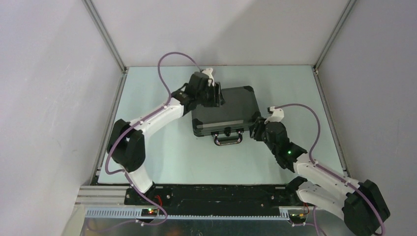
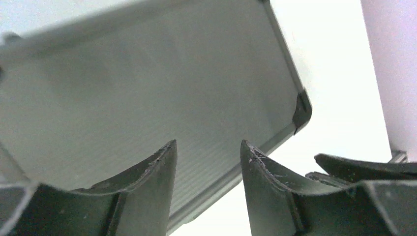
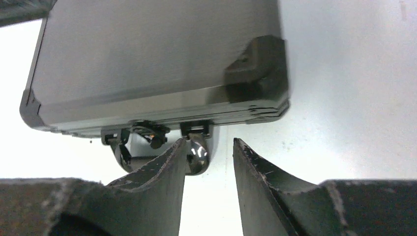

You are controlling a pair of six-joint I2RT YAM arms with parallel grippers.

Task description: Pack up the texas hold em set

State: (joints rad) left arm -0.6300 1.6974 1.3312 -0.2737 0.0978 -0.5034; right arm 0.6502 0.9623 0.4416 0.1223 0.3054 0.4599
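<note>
Counter [image 1: 167, 157]: pale green. Black briefcase [image 1: 231, 110]: shut, lying flat at centre, handle [image 1: 227, 140] toward the arms. Left fingers [image 2: 147, 187]: parted, empty, over its far left edge. Right fingers [image 3: 265, 187]: parted, empty, beside its near right corner.

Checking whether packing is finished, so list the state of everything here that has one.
Small black hard briefcase with metal trim: lid shut, lying flat on the table.
Chrome carry handle: folded down in front of the case.
Left claw: open, empty, over the lid's far left part.
Right claw: open, empty, at the case's front edge beside the handle.
</note>
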